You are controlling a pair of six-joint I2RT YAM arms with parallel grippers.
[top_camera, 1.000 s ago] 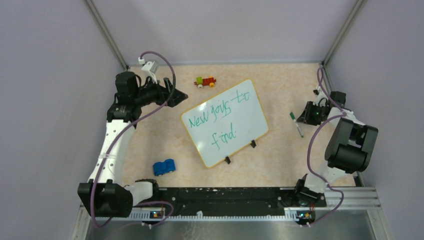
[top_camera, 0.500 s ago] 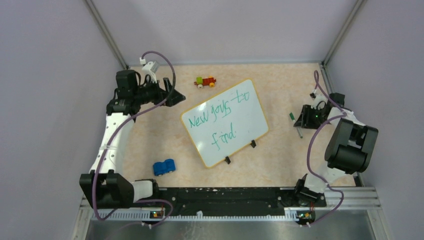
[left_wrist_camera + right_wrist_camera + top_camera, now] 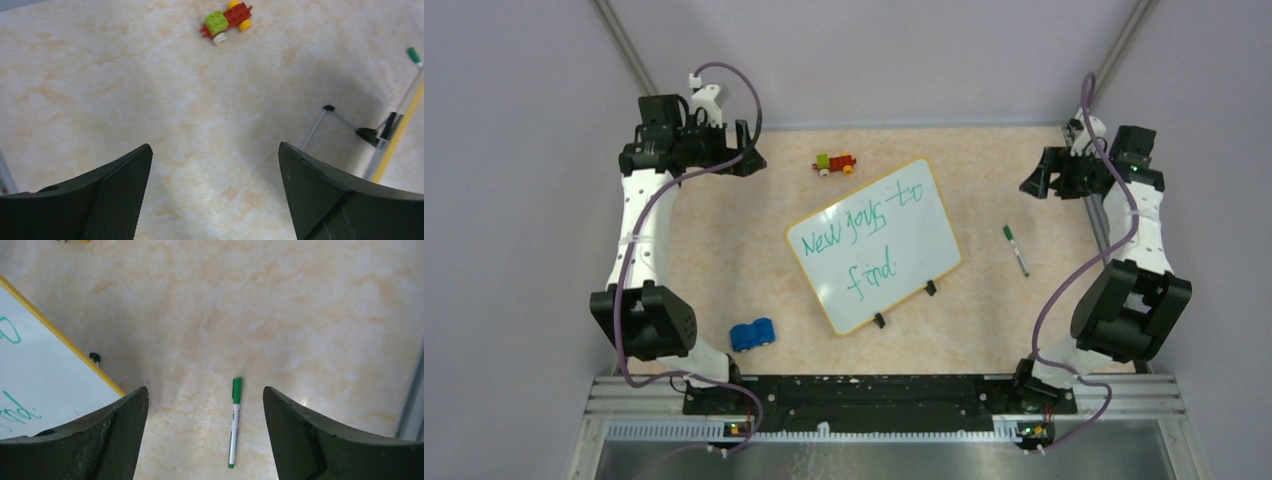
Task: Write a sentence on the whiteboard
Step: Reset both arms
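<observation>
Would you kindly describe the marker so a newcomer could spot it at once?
Find the whiteboard in the middle of the table. To its right, apart from it, the marker lies flat. It is a thin white stick with a green cap, unlike the blocky toy train and blue toy car.

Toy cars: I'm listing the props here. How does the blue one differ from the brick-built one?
Colour: the blue toy car is solid blue; the brick toy car mixes red and green blocks with yellow and white wheels. Place: the blue toy car lies near the arm bases, the brick toy car at the far side, beyond the whiteboard. Both are small and rest on the table, apart from the whiteboard.
</observation>
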